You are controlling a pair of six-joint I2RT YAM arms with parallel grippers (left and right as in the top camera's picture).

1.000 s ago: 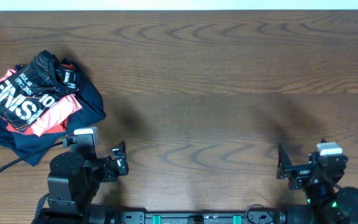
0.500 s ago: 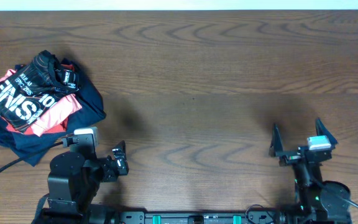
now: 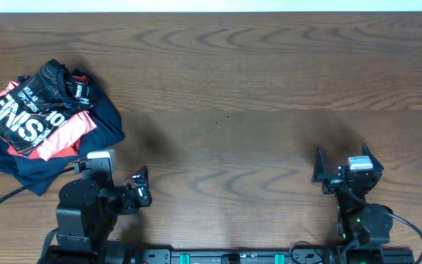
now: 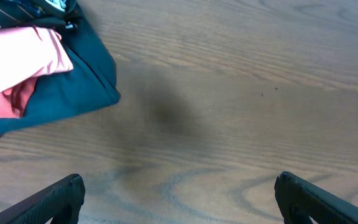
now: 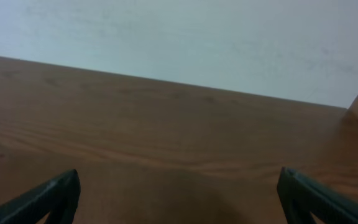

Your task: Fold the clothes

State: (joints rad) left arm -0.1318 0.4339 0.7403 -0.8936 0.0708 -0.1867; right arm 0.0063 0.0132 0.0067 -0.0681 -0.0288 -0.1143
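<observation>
The left gripper (image 3: 141, 186) sits at the near left of the table (image 3: 233, 73). Its two fingers are spread wide and it holds nothing. The right gripper (image 3: 343, 167) sits at the near right. It is spread wide too, and it is empty.

Both seem to be waiting at the near edge, with nothing picked up. The folding does not look begun.

A bit farther out on the left lies a heap of clothes. The black jersey (image 3: 31, 117) with big white letters is on top, all bunched up. A pink top (image 3: 57, 138) pokes out under it, and a dark blue top (image 3: 107, 121) lies at the bottom. The jersey likely needs to be pulled off the heap and laid flat on the bare wood first.

Some things are hard to see. The letters on the jersey are crumpled, so the word cannot be read. The left wrist view shows part of the heap, with only a thin strip of the jersey (image 4: 17, 7) at its top edge. The right wrist view shows only wood and a pale wall, with no clothes at all.
</observation>
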